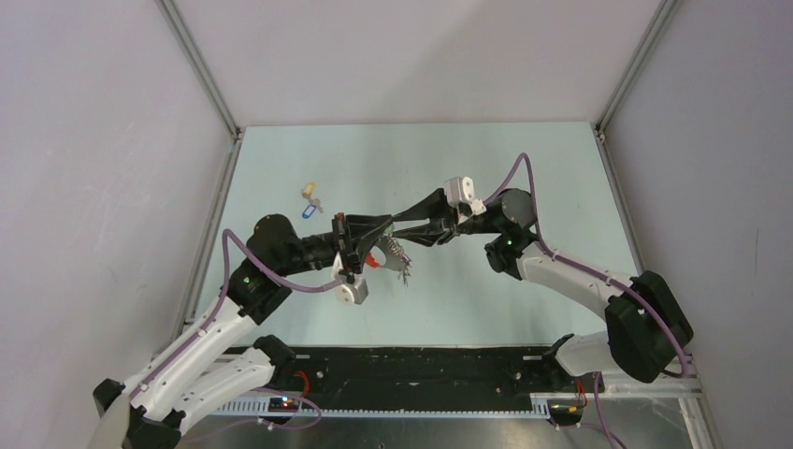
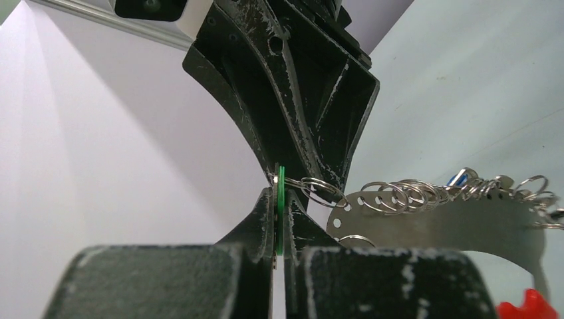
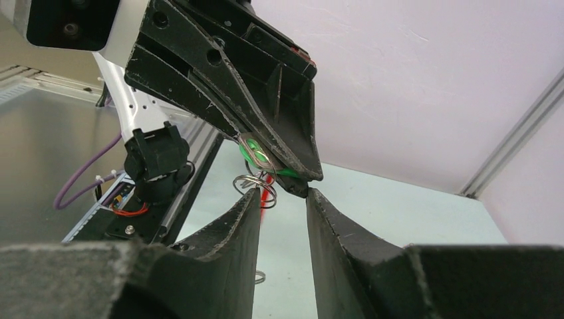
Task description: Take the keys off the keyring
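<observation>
My left gripper (image 1: 382, 225) is shut on the green tag (image 2: 281, 212) of a key; in the left wrist view its jaws (image 2: 282, 189) pinch the tag edge-on. A small split ring (image 2: 319, 189) links that tag to the keyring (image 2: 452, 226), a silver plate with holes and a red band (image 1: 379, 261). Several more rings and keys (image 1: 402, 262) hang from it above the table. My right gripper (image 1: 411, 224) faces the left one tip to tip. It stands open (image 3: 282, 196), with the split ring (image 3: 249, 181) beside its left fingertip (image 3: 249, 212).
Two loose keys lie on the pale green table at the back left, one with a tan tag (image 1: 307, 190) and one with a blue tag (image 1: 309, 211). White walls and metal rails enclose the table. A black strip (image 1: 421, 369) runs along the near edge.
</observation>
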`<act>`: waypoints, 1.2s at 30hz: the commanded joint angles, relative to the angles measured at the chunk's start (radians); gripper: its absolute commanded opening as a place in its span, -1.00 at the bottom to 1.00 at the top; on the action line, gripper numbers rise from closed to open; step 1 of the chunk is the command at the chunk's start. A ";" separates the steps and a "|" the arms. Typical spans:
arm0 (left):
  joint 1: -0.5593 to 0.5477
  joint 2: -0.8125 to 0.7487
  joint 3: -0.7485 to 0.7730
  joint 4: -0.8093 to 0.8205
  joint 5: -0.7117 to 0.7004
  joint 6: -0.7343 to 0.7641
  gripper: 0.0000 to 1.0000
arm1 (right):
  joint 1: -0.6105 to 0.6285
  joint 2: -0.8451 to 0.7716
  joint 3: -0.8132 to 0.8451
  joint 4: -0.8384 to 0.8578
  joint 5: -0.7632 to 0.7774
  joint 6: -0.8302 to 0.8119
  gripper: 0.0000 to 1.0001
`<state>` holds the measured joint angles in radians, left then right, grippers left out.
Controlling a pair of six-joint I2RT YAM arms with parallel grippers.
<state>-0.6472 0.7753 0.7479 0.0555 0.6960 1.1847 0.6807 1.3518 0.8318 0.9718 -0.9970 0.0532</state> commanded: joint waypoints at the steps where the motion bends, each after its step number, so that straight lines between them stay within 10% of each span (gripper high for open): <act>1: 0.007 -0.015 0.022 0.047 0.005 -0.008 -1.00 | 0.008 0.035 0.028 0.188 -0.078 0.116 -0.29; 8: 0.008 -0.023 0.021 0.047 -0.009 -0.003 -1.00 | -0.002 0.048 0.039 0.181 -0.098 0.140 -1.00; 21: 0.008 -0.028 0.005 0.047 -0.069 0.025 -1.00 | -0.091 -0.006 0.038 0.150 0.002 0.315 -1.00; 36: 0.008 -0.003 -0.007 0.046 -0.076 0.062 -1.00 | -0.026 -0.155 0.099 -0.365 0.411 0.415 -1.00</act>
<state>-0.6434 0.7616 0.7479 0.0658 0.6098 1.2137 0.6544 1.2266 0.8703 0.6590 -0.7311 0.3874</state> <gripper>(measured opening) 0.022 0.007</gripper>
